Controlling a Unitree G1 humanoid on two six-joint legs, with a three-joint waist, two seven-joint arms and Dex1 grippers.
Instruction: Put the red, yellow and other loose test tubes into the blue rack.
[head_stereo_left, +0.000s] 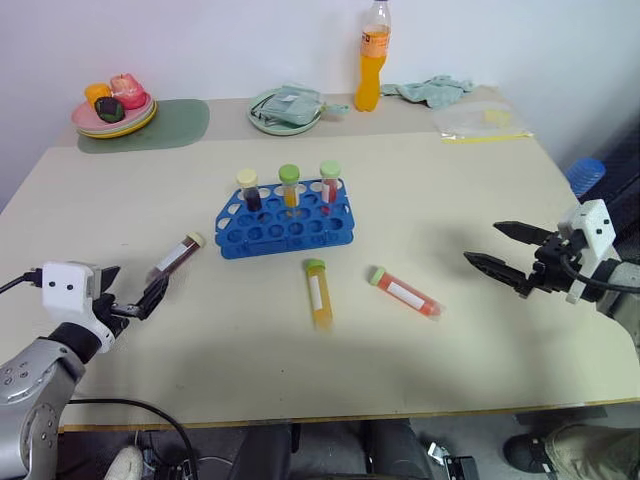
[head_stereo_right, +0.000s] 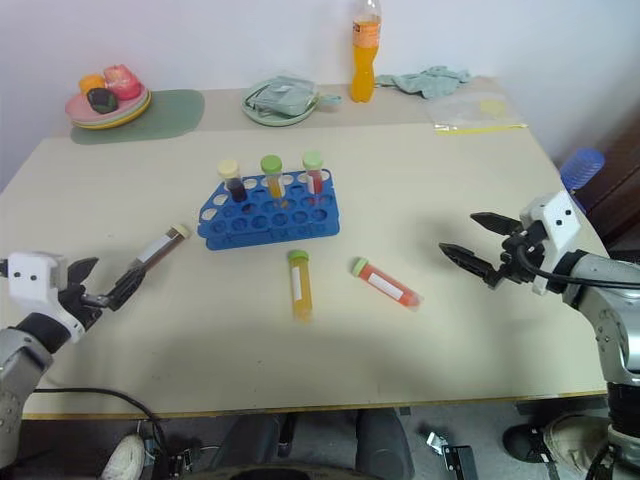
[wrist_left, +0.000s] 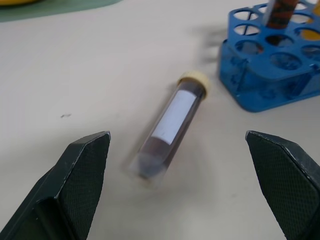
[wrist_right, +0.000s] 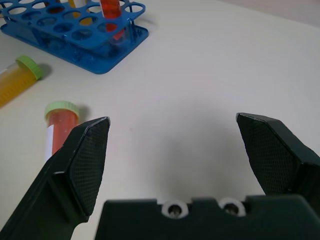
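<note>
The blue rack (head_stereo_left: 290, 243) stands mid-table with three capped tubes upright in its back row: a dark one (head_stereo_left: 248, 190), a yellow one (head_stereo_left: 289, 185) and a red one (head_stereo_left: 329, 183). Three loose tubes lie on the table: a dark tube with a cream cap (head_stereo_left: 178, 254) left of the rack, a yellow tube (head_stereo_left: 319, 292) in front of it, and a red tube (head_stereo_left: 405, 293) to the right of that. My left gripper (head_stereo_left: 140, 280) is open, just short of the dark tube (wrist_left: 172, 125). My right gripper (head_stereo_left: 482, 242) is open and empty, right of the red tube (wrist_right: 60, 125).
Along the back edge are a plate of food (head_stereo_left: 113, 110) on a green mat (head_stereo_left: 160, 128), a green plate with a cloth (head_stereo_left: 285, 108), an orange drink bottle (head_stereo_left: 370, 60), a green rag (head_stereo_left: 430, 90) and a plastic bag (head_stereo_left: 480, 122). A blue object (head_stereo_left: 585, 175) sits past the right edge.
</note>
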